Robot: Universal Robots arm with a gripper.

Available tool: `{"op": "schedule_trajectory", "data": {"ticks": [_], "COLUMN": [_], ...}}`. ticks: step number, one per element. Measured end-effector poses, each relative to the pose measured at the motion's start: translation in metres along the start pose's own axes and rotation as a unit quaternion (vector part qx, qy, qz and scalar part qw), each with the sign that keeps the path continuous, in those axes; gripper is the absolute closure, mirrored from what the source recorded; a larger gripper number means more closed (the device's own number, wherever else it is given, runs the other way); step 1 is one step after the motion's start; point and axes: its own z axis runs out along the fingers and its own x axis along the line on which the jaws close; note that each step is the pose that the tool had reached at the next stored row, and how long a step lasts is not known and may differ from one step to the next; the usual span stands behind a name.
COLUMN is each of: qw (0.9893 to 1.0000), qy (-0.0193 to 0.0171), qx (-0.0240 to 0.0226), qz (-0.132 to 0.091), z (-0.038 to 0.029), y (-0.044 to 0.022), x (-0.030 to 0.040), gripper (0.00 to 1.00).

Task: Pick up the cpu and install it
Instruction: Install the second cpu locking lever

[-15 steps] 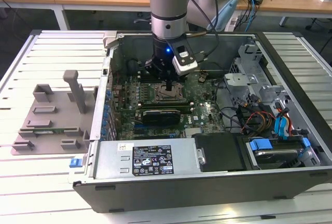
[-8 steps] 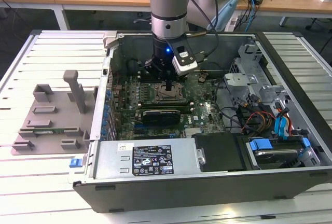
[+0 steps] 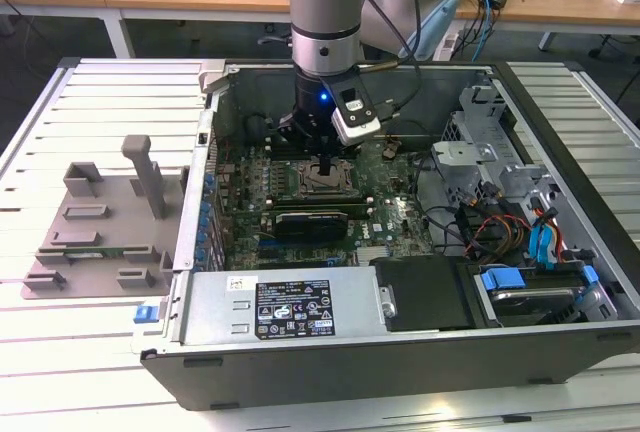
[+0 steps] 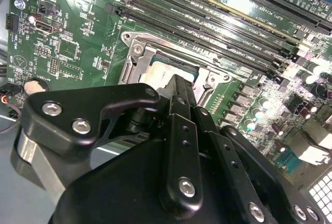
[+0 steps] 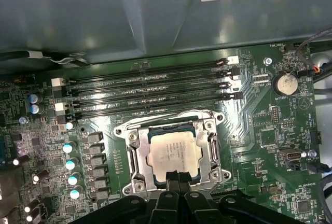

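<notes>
The cpu, a pale silvery square chip, lies flat inside the open metal socket frame on the green motherboard. In the second wrist view the cpu shows partly behind the black fingers. My gripper hangs just over the cpu's near edge, its two fingers pressed together with nothing between them. In the exterior view the gripper points straight down at the socket frame in the middle of the open computer case.
Black memory slots run beside the socket, with a row of capacitors on another side. A long black card lies near the socket. Cables and drive bays fill the case at the exterior view's right. A grey fixture stands outside.
</notes>
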Motion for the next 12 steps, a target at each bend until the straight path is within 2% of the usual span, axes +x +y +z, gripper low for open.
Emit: {"op": "schedule_trajectory", "data": {"ticks": [8,12], "qw": [1.0,1.0], "qy": [0.0028,0.0028], "qx": [0.0004,0.0004], "qz": [0.0,0.0], "z": [0.0,0.0], "y": [0.0,-0.0002], "x": [0.0,-0.0001], "gripper": [0.89,0.89]}}
